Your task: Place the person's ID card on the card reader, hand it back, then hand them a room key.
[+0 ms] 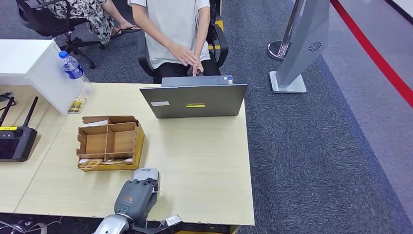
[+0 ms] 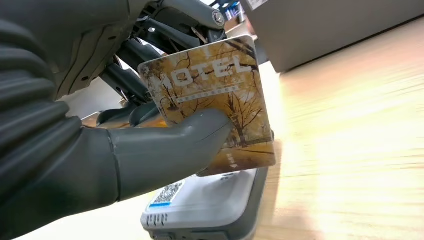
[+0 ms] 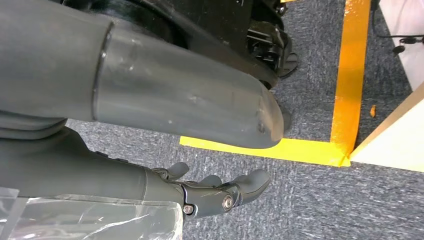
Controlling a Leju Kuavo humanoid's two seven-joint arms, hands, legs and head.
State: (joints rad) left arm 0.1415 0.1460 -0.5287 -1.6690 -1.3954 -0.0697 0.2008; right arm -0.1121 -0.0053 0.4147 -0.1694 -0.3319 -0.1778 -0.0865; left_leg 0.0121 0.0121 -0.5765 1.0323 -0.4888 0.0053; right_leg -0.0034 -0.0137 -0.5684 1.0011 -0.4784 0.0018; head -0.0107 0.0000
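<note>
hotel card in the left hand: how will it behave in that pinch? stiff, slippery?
Probably stiff: the hotel card stays flat where it sticks out past the thumb of the left hand. Likely light, being thin. Its glossy printed face may slip, and it could pivot, since the thumb presses only its lower part, over the card reader.

The left hand [image 1: 136, 195] hides most of the card reader [image 1: 147, 172] in the head view. At the left wrist, the thumb [image 2: 170, 150] covers the hotel key card [image 2: 215, 100] middle; the reader's lower edge is cropped, and the tabletop [image 2: 350, 150] beside it is blurred.
</note>
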